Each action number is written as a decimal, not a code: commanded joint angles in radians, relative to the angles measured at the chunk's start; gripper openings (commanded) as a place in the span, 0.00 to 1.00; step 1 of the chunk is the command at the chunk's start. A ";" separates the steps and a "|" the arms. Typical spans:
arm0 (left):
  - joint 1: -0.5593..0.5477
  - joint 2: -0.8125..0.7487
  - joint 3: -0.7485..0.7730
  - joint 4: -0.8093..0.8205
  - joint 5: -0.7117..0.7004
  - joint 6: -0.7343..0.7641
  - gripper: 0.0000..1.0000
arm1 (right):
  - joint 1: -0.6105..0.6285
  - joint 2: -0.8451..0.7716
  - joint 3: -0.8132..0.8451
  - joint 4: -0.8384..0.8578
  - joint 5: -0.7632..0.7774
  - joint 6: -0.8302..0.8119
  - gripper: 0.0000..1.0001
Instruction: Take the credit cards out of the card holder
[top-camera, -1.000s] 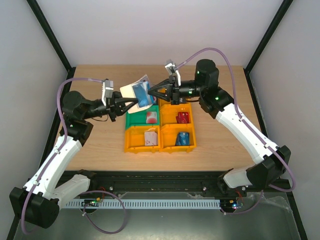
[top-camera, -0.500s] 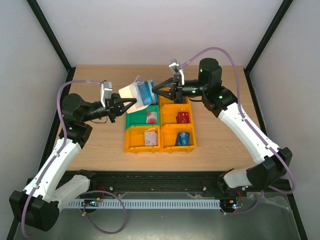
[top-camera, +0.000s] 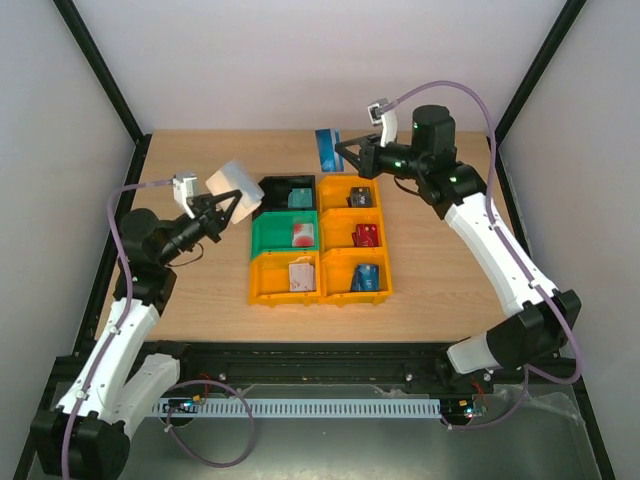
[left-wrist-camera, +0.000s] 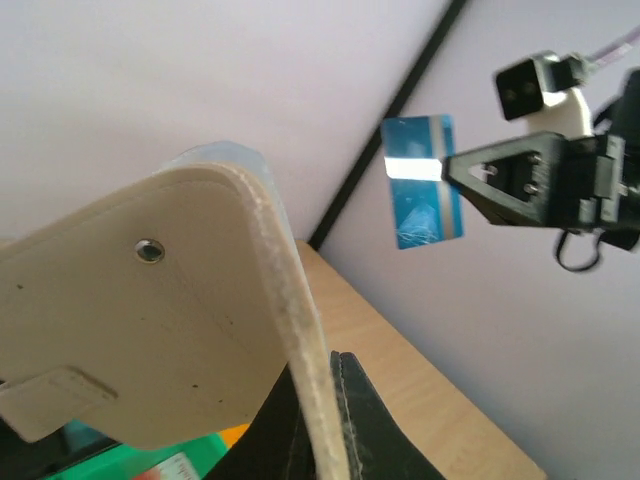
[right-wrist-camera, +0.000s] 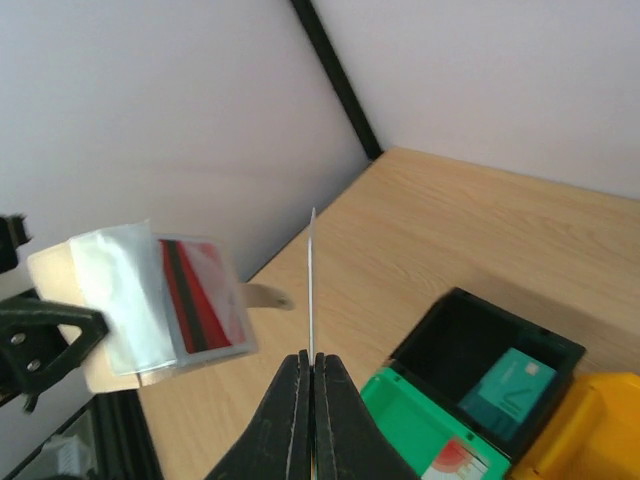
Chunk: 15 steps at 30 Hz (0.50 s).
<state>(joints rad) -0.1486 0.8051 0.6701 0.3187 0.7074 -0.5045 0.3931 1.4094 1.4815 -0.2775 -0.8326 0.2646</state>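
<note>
The card holder is squeezed tight in the left gripper, and the right gripper squeezes a blue card.

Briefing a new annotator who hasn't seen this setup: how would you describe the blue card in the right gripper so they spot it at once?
Find the block of coloured bins mid-table; above its far edge seen from overhead, the right gripper is shut on the blue card. It has a pale stripe and is held in the air, while the other loose cards lie in bins.
</note>
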 joint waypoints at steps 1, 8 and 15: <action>0.040 -0.036 -0.048 -0.011 -0.158 -0.110 0.02 | 0.006 0.066 0.082 -0.098 0.131 0.035 0.02; 0.072 -0.040 -0.115 -0.045 -0.239 -0.137 0.02 | 0.027 0.122 0.144 -0.135 0.215 0.023 0.02; 0.074 -0.030 -0.146 -0.046 -0.252 -0.134 0.02 | 0.047 0.212 0.267 -0.416 0.329 -0.003 0.02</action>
<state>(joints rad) -0.0795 0.7818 0.5373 0.2462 0.4767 -0.6304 0.4202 1.5864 1.6775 -0.4919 -0.5922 0.2821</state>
